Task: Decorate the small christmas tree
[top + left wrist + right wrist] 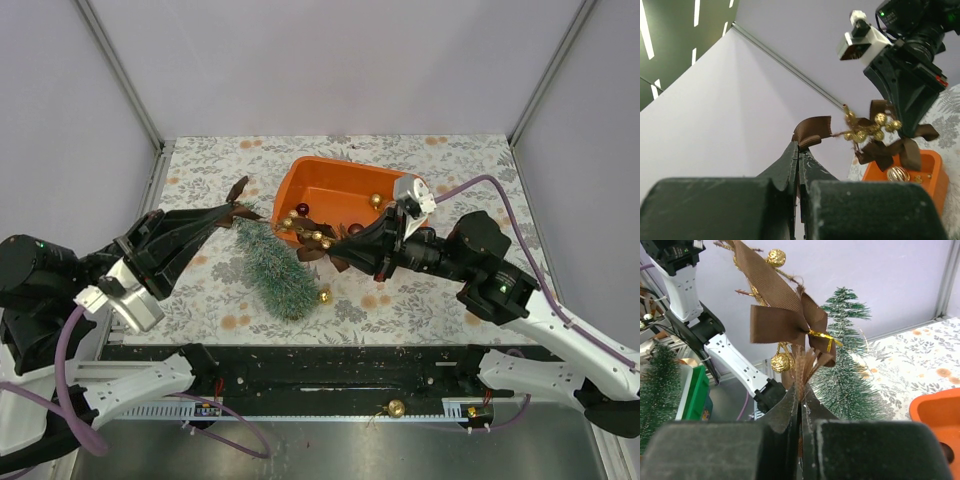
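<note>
The small christmas tree (pixel 275 270) stands upright on the floral table, in front of the orange tray (pixel 322 176). A brown ribbon garland with gold beads (pixel 308 233) hangs stretched between my two grippers, above the tree's tip. My left gripper (pixel 232 212) is shut on one brown ribbon end (pixel 812 131). My right gripper (pixel 345 243) is shut on the other end, just below a brown bow (pixel 785 320). In the right wrist view the tree (pixel 847 365) shows behind the bow. In the left wrist view the beads (pixel 867 127) hang in front of the right arm.
The tray holds loose gold (pixel 376 199) and dark red (pixel 302 209) baubles. One gold bauble (pixel 324 296) lies by the tree's base; another (pixel 396 408) sits on the front rail. A second tree (pixel 657 385) and a green bin (pixel 697 392) stand beyond the table.
</note>
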`<act>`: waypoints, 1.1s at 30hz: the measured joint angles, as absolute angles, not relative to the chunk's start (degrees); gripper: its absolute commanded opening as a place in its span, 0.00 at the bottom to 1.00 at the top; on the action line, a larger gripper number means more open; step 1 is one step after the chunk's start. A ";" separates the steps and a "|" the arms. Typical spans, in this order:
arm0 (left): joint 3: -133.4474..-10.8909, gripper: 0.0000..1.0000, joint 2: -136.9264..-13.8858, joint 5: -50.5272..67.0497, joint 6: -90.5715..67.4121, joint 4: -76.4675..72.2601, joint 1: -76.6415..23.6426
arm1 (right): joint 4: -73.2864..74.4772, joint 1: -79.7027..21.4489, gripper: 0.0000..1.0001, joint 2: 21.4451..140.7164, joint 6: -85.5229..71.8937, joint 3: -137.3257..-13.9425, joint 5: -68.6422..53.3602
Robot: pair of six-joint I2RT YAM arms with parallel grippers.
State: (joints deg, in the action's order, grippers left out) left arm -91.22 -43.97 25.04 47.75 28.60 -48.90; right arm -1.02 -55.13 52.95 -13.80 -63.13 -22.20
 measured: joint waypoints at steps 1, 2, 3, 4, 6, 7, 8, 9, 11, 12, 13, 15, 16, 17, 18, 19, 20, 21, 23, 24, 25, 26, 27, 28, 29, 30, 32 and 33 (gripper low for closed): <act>-91.22 0.00 -43.51 25.10 47.64 29.36 -48.77 | -0.10 -55.13 0.00 52.66 -13.26 -63.48 -21.63; -91.22 0.00 -42.96 25.19 47.53 30.70 -48.69 | 0.56 -55.13 0.00 52.38 -12.82 -63.77 -21.23; -91.13 0.00 -42.35 25.26 47.29 31.81 -48.66 | 1.63 -55.13 0.00 52.16 -12.43 -64.16 -20.78; -90.87 0.00 -41.78 25.32 46.98 32.71 -48.56 | 2.42 -55.13 0.00 52.03 -12.14 -64.53 -20.49; -89.71 0.00 -40.21 25.58 46.48 34.96 -48.31 | 4.34 -55.13 0.00 51.79 -11.53 -65.34 -20.08; -88.82 0.00 -39.22 25.67 46.19 35.92 -48.27 | 4.97 -55.13 0.00 51.62 -11.31 -65.45 -19.97; -88.09 0.00 -38.44 25.78 45.95 36.84 -48.23 | 5.61 -55.13 0.00 51.46 -11.14 -65.47 -19.92; -86.96 0.00 -37.43 25.89 45.60 37.45 -48.12 | 6.37 -55.13 0.00 51.35 -11.07 -65.47 -19.75; -84.14 0.00 -35.31 26.00 44.86 38.54 -48.03 | 7.25 -55.13 0.00 51.46 -10.83 -65.47 -19.18; -82.89 0.00 -34.46 26.00 44.42 39.07 -47.94 | 7.62 -55.13 0.00 51.72 -10.70 -65.47 -18.92; -81.67 0.00 -33.69 26.00 44.03 39.59 -47.88 | 7.88 -55.13 0.00 52.12 -10.46 -65.49 -18.76; -79.55 0.00 -32.45 25.98 43.35 40.84 -47.72 | 8.56 -55.13 0.00 53.17 -9.89 -65.80 -18.17; -78.63 0.00 -31.90 25.93 43.07 41.45 -47.68 | 9.10 -55.13 0.00 54.02 -9.43 -66.04 -17.52; -78.06 0.00 -31.51 25.82 42.89 42.24 -47.66 | 9.32 -55.13 0.00 54.57 -9.08 -66.17 -17.10; -77.80 0.00 -31.31 25.80 42.76 42.81 -47.66 | 9.72 -55.13 0.00 55.22 -8.62 -66.35 -16.53; -77.54 0.00 -31.05 25.69 42.61 43.53 -47.66 | 9.78 -55.13 0.00 55.79 -8.16 -66.39 -15.92; -77.36 0.00 -30.74 25.67 42.54 44.31 -47.64 | 9.80 -55.13 0.00 56.23 -7.66 -66.41 -15.46; -77.14 0.00 -30.35 25.67 42.52 45.06 -47.62 | 9.80 -55.13 0.00 56.60 -7.22 -66.43 -15.00; -76.55 0.00 -29.41 25.71 42.52 46.74 -47.59 | 9.87 -55.13 0.00 57.25 -6.31 -66.59 -14.02; -76.14 0.00 -28.86 25.76 42.52 47.57 -47.62 | 9.91 -55.13 0.00 57.58 -5.82 -66.72 -13.54; -75.61 0.00 -28.40 25.85 42.54 48.45 -47.62 | 9.98 -55.13 0.00 57.87 -5.43 -66.85 -12.91; -75.07 0.00 -27.90 25.91 42.59 49.58 -47.62 | 9.98 -55.13 0.00 58.17 -4.95 -66.96 -12.53; -74.54 0.00 -27.59 25.93 42.68 50.57 -47.62 | 10.00 -55.13 0.00 58.39 -4.60 -67.05 -12.21; -73.76 0.00 -27.24 25.91 42.87 51.59 -47.62 | 10.04 -55.13 0.00 58.74 -4.10 -67.13 -11.51; -72.97 0.00 -26.94 25.89 43.07 52.36 -47.62 | 10.09 -55.16 0.00 59.02 -3.68 -67.20 -11.16; -71.90 0.00 -26.61 25.80 43.20 53.15 -47.62 | 10.17 -55.16 0.00 59.37 -3.18 -67.22 -10.50; -68.71 0.00 -25.61 25.23 43.51 54.61 -47.62 | 10.22 -55.16 0.00 60.12 -2.48 -67.22 -9.26; -66.85 0.00 -25.02 24.86 43.66 54.85 -47.59 | 10.22 -55.18 0.00 60.49 -1.96 -67.22 -8.58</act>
State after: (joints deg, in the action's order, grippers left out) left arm -66.85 -25.02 24.86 43.66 54.85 -47.59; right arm 10.22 -55.18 60.49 -1.96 -67.22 -8.58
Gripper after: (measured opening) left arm 0.024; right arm 0.022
